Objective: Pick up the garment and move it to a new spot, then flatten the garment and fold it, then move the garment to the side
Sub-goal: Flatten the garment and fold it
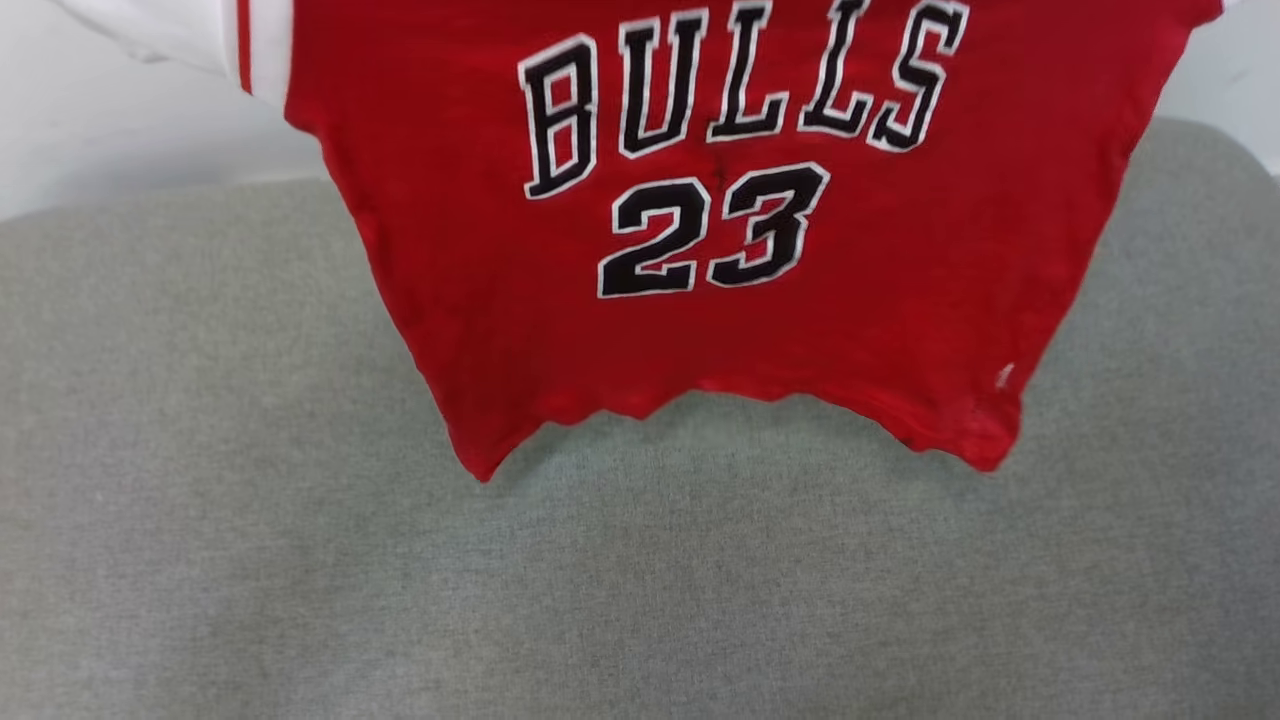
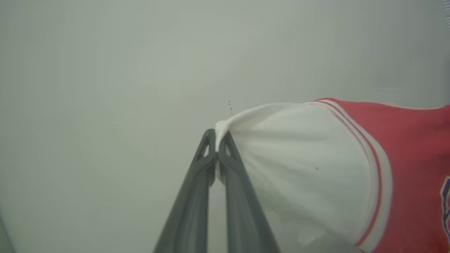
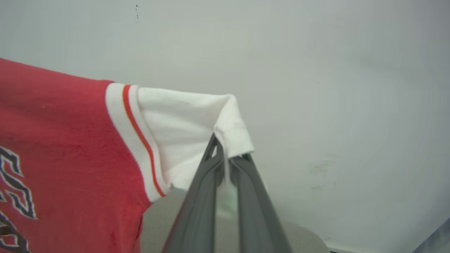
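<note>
We see the garment point(image 1: 760, 330): red jersey tee, white short sleeves, red-white striped trim, black white-outlined "BULLS" and "23". We note it hangs spread wide, front facing us, upright, hem wavy at the bottom, both sleeve tips pinched.

The head camera looks forward and down, near the garment point(image 1: 720, 300) over a grey fabric surface point(image 1: 300, 560). The left wrist camera sights along the left gripper point(image 2: 218, 136), the right along the right gripper point(image 3: 225, 151), both close, facing a pale wall point(image 2: 105, 70). All three share the red lettered chest.
</note>
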